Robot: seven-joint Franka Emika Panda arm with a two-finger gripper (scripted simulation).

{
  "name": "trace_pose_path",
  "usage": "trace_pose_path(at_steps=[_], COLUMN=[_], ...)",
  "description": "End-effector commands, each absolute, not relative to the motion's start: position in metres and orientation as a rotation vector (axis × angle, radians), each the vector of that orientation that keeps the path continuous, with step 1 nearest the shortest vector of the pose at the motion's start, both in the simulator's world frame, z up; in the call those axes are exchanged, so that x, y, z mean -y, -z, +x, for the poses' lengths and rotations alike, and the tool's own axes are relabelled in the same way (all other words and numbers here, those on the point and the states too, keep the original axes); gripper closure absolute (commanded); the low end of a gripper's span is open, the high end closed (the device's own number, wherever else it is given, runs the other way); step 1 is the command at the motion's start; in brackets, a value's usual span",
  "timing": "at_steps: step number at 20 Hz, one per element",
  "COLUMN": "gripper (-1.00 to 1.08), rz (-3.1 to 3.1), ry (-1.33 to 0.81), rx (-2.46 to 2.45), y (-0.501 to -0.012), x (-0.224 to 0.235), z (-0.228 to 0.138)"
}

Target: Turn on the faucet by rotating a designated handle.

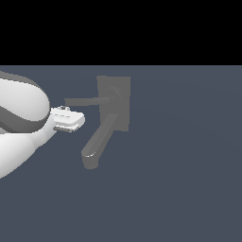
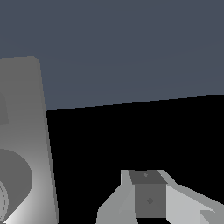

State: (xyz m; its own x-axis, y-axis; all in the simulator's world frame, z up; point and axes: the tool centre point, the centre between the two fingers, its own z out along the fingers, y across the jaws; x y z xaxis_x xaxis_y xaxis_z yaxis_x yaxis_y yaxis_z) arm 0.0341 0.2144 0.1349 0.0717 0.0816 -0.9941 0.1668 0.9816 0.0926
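Exterior view: the faucet (image 1: 113,106) sits slightly left of the frame's centre on a flat slate-blue surface (image 1: 189,165). It is matte grey throughout. Its flat rectangular base plate (image 1: 124,120) carries a round hub (image 1: 114,96) near its upper part. From the hub the handle (image 1: 85,101), a thin, straight, flat bar, runs horizontally toward the exterior view's left. Below it the spout (image 1: 99,139), a thicker rounded tube, slants down and to the left and ends in a downturned tip (image 1: 90,161) at the frame's middle left.

The white arm (image 1: 21,125) enters from the left edge. Its hand (image 1: 67,119) lies just below the free end of the handle and to the upper left of the spout; whether it touches the handle cannot be told. How far the hand is open cannot be told, and nothing is seen held in it.

Wrist view: a grey rounded plate (image 2: 26,131) fills the left edge and one finger (image 2: 151,197) shows at the lower edge, with slate-blue above and black behind.
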Motion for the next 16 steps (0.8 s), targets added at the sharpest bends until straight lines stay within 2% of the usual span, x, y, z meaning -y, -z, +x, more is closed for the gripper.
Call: trace_pose_path(at_steps=[1,9,16], gripper=[1.08,1.08,1.08], rz=[0.186,0.193,0.171], ry=[0.091,0.157,0.187], rx=[-1.503,-1.509,-1.553], y=[-0.133,-0.138,-0.121], x=[-0.205,-0.173,-0.17], z=[0.037,0.049,0.04])
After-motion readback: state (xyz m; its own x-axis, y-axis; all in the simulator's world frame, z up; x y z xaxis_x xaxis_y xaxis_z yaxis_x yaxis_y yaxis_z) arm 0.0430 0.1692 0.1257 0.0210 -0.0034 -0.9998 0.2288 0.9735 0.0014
